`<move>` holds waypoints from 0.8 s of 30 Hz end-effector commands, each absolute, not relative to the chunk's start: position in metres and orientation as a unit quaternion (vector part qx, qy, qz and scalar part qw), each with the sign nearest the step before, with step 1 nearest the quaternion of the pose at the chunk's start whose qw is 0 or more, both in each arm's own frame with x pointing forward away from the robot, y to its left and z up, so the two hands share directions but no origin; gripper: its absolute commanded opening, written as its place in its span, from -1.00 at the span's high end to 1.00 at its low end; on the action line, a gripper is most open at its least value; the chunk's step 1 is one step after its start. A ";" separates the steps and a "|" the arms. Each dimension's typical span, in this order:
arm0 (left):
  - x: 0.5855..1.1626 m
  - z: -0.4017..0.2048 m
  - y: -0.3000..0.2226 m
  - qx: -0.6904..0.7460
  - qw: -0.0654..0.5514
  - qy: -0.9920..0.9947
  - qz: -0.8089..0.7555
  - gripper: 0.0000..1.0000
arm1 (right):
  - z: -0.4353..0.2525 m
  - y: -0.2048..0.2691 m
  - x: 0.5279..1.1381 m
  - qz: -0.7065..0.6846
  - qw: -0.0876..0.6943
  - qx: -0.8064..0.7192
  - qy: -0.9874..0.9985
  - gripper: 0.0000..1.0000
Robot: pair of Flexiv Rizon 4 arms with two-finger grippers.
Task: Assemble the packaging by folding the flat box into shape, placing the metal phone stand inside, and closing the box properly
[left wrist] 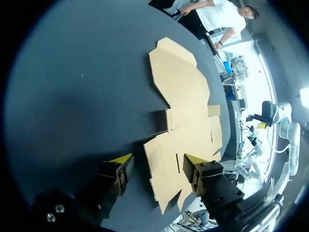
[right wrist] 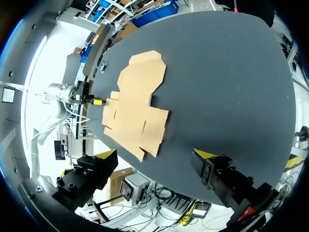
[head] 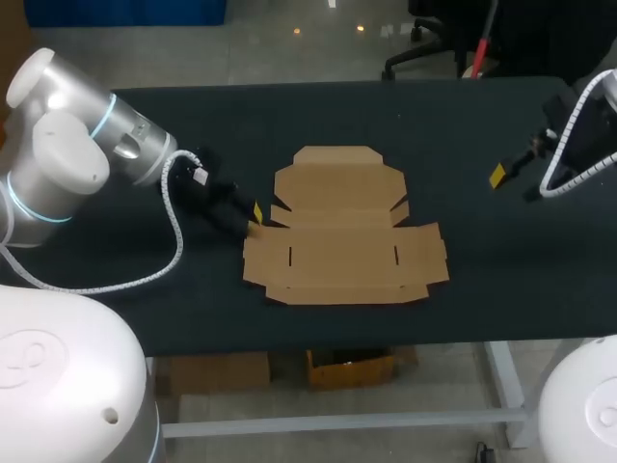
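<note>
Item 1: flat cardboard box point(head: 345, 231). It lies unfolded and flat near the middle of the dark tabletop point(head: 463, 289). All flaps are spread out. The wide panel, with two short slots, is on the side nearest me, and the narrower panel with clipped corners is on the far side. The left wrist view shows it as well point(left wrist: 186, 113), and so does the right wrist view point(right wrist: 137, 104), with no flap raised in either.

Item 2: left end effector point(head: 254, 220). My left arm point(head: 72, 154) comes in from the left and sets it low at the box's left edge, by the notch between the two panels. In the left wrist view point(left wrist: 157, 162) its fingers point(left wrist: 120, 162) are spread wide, and a corner flap of the box lies in the gap between them. Nothing is pinched. I cannot tell whether either yellow tip touches the cardboard. One of its yellow tips also shows in the right wrist view point(right wrist: 96, 102), at the box's edge.

Item 3: right end effector point(head: 511, 181). It is carried by my right arm point(head: 578, 145) over the right part of the tabletop, well apart from the box. In the right wrist view point(right wrist: 157, 154) its fingers point(right wrist: 205, 154) are spread and hold nothing, and the box lies ahead of them.
</note>
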State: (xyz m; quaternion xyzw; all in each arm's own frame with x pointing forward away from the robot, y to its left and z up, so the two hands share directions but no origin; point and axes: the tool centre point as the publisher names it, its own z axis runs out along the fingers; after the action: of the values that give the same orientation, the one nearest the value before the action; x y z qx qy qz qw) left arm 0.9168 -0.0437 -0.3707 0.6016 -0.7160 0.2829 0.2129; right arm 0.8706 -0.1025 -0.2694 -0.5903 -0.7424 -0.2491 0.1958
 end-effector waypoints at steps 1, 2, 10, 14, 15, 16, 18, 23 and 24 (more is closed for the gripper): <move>0.901 -0.343 -0.032 0.613 0.181 -0.711 0.292 -0.98 | -0.272 -0.100 0.875 -0.246 0.197 -0.591 -0.743 -1.00; 0.901 -0.339 -0.030 0.614 0.178 -0.711 0.293 -0.91 | -0.272 -0.100 0.876 -0.245 0.197 -0.591 -0.742 -1.00; 0.907 -0.320 -0.018 0.621 0.159 -0.707 0.298 0.60 | -0.268 -0.095 0.883 -0.241 0.195 -0.589 -0.746 -1.00; 0.910 -0.315 -0.014 0.625 0.153 -0.707 0.295 1.00 | -0.265 -0.093 0.888 -0.241 0.193 -0.588 -0.748 -1.00; 0.911 -0.314 -0.014 0.625 0.153 -0.707 0.295 1.00 | -0.264 -0.092 0.889 -0.241 0.192 -0.587 -0.748 -1.00; 0.911 -0.312 -0.014 0.625 0.152 -0.707 0.294 1.00 | -0.264 -0.092 0.891 -0.241 0.192 -0.586 -0.749 -1.00; 0.913 -0.309 -0.013 0.626 0.150 -0.708 0.291 1.00 | -0.264 -0.090 0.895 -0.241 0.192 -0.585 -0.751 -0.77; 0.916 -0.304 -0.014 0.626 0.141 -0.711 0.287 1.00 | -0.262 -0.084 0.903 -0.241 0.191 -0.580 -0.755 1.00; 0.917 -0.303 -0.013 0.626 0.140 -0.711 0.287 1.00 | -0.262 -0.082 0.905 -0.241 0.190 -0.579 -0.756 1.00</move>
State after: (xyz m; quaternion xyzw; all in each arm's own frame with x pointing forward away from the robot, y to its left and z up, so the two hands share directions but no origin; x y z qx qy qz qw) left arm 0.9159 -0.0117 -0.3075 0.6238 -0.7099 0.2944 0.1419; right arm 0.8987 -0.0849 -0.2621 -0.5801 -0.7538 -0.2455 0.1873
